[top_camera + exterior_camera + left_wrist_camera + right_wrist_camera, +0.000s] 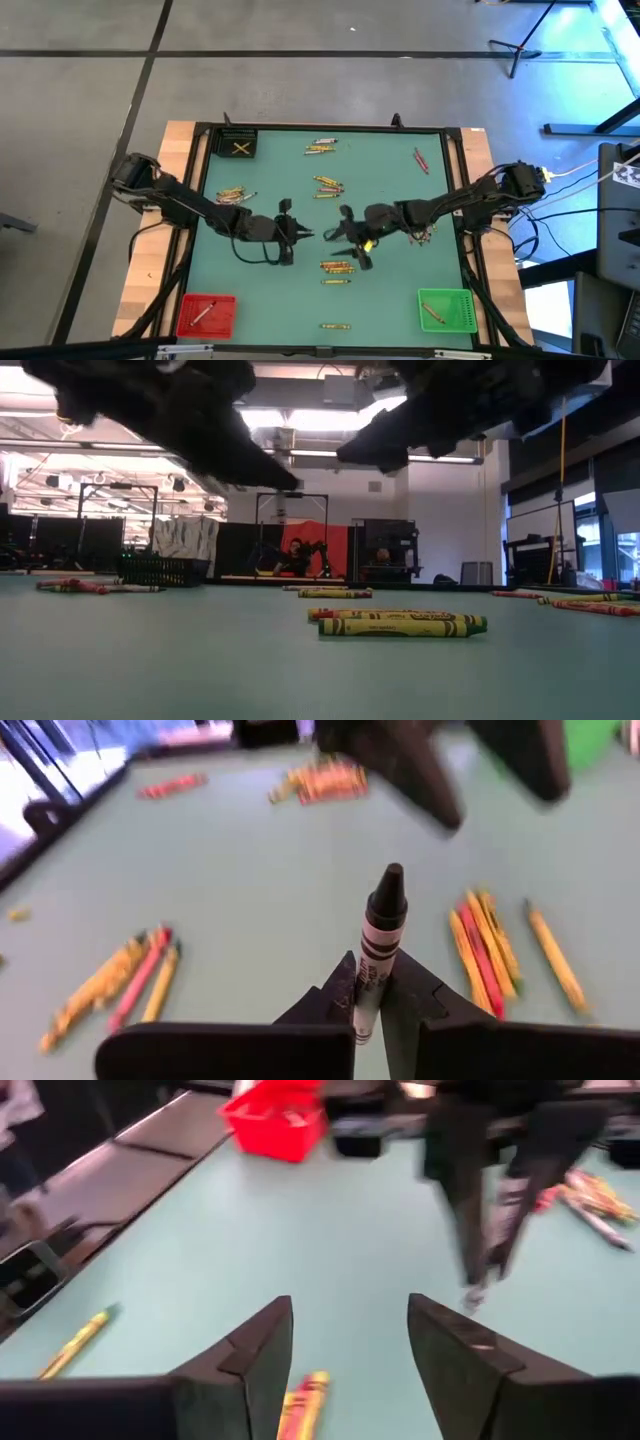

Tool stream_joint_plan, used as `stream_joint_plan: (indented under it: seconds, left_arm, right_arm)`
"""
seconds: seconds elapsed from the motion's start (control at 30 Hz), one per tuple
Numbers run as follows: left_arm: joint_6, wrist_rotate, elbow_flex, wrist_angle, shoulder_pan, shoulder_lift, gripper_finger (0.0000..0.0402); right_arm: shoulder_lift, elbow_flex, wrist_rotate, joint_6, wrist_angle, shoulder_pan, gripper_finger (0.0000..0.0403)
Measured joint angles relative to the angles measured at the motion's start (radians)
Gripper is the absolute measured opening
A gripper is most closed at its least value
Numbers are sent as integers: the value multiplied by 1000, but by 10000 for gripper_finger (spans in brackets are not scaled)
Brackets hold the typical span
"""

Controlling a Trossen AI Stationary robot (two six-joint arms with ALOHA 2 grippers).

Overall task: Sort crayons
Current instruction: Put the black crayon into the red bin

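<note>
Nearest the low camera: a yellow-green crayon (403, 625) lying flat on the green table (200, 660), more crayons (335, 593) behind it.

Left gripper (372, 982): over the table's middle, fingers pinching a black crayon (381, 935) that stands up between them.

Right gripper (348, 1342): just beside the left gripper, fingers spread, nothing between them.

Red bin (206, 314): table's near-left corner; holds one crayon.

Green bin (446, 309): table's near-right corner; holds one reddish crayon.

Black bin (239, 146): table's far-left corner; yellow cross marking, contents cannot be told.

Loose crayon clusters (328, 185): scattered over the table between the bins.
</note>
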Motion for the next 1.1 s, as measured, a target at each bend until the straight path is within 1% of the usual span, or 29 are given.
stream_joint_plan:
  seconds: [0.1, 0.17, 0.3, 0.37, 0.47, 0.53, 0.7, 0.87, 1.0, 1.1]
  left_arm:
    - [-59, 1, 72, -294, -40, -44, 6]
    - [-124, 5, 140, -502, -74, -61, 6]
    - [-284, 71, 295, -856, -149, -63, 8]
    - [-370, 134, 361, -964, -185, -60, 10]
    - [-508, 208, 426, -1099, -244, -60, 11]
    - [-606, 247, 455, -1151, -287, -59, 11]
    - [-897, 377, 459, -1170, -397, -58, 12]
    - [-1192, 441, 459, -1167, -503, -57, 12]
    - [-1358, 486, 459, -1169, -600, -34, 12]
    - [-1486, 489, 458, -1167, -667, -14, 12]
  right_arm:
    - [0, 0, -1, -35, -13, 19, 197]
    - [0, 0, 3, -42, -12, 21, 197]
    - [3, 0, 3, -54, 1, 20, 197]
    - [5, 0, 2, -63, 27, 20, 197]
    - [15, 1, -10, -69, 90, 20, 197]
    - [15, 1, -28, -71, 94, 20, 197]
    - [16, 1, -23, -68, 91, 20, 197]
    - [16, 1, -37, -64, 91, 20, 197]
    - [16, 1, -49, -63, 91, 21, 197]
    - [22, 1, -52, -56, 92, 21, 197]
